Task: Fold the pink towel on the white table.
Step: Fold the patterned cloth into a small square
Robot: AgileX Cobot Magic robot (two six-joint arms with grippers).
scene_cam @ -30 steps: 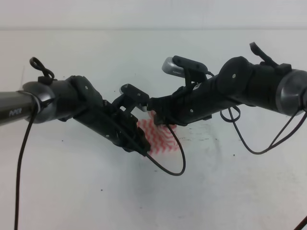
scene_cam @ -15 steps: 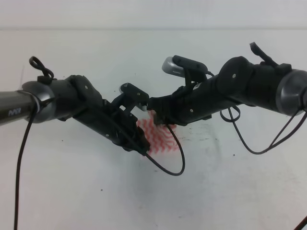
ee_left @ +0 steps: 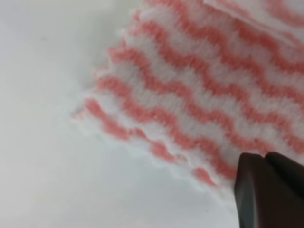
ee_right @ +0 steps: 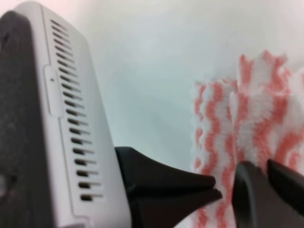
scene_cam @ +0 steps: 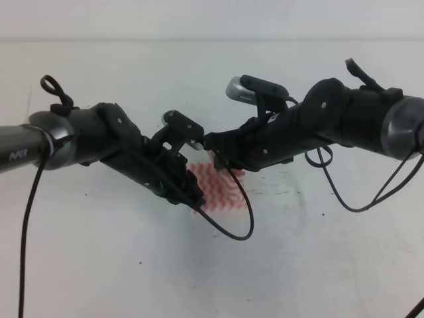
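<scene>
The exterior high view looks down from above and in front, taking in both arms, which meet at mid-frame over the table (scene_cam: pixel 318 265). The left wrist view sits very close behind its jaws, facing down at the towel (ee_left: pixel 190 90) just ahead of them. The right wrist view is equally close, looking past its jaws at the same towel (ee_right: pixel 256 123). All three share that towel (scene_cam: pixel 222 192).

The pink towel (ee_left: pixel 199 95) is fuzzy, napped cloth; the white table (ee_left: pixel 42 180) looks smooth and matt.
</scene>
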